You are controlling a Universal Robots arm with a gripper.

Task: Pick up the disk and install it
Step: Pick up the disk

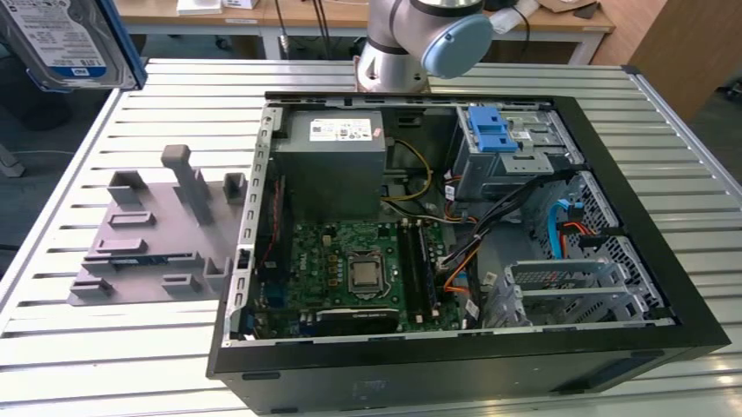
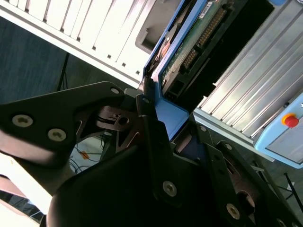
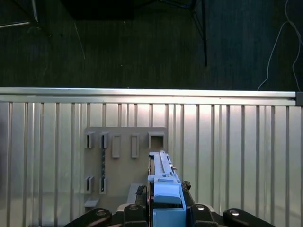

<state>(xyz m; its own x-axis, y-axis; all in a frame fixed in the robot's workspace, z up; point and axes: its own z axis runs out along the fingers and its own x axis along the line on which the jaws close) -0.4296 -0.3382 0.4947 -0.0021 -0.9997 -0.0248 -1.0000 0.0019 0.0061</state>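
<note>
The disk [image 1: 64,43], silver with a blue-and-white barcode label and a blue bracket, hangs high at the exterior view's top left, above the table's corner. In the second wrist view my gripper [image 2: 173,130] is shut on the disk [image 2: 194,42] at the blue bracket end, and the drive's green circuit board side shows. The first wrist view looks along the disk [image 3: 163,177], edge-on and held in the gripper [image 3: 165,213], over the slatted table.
An open computer case [image 1: 649,287] lies on the slatted table [image 1: 116,365], with a blue-latched drive cage [image 1: 510,143], a power supply [image 1: 330,161] and a motherboard [image 1: 360,261] inside. A grey slotted holder [image 1: 151,234] stands at the case's left. The arm's base [image 1: 400,52] rises behind the case.
</note>
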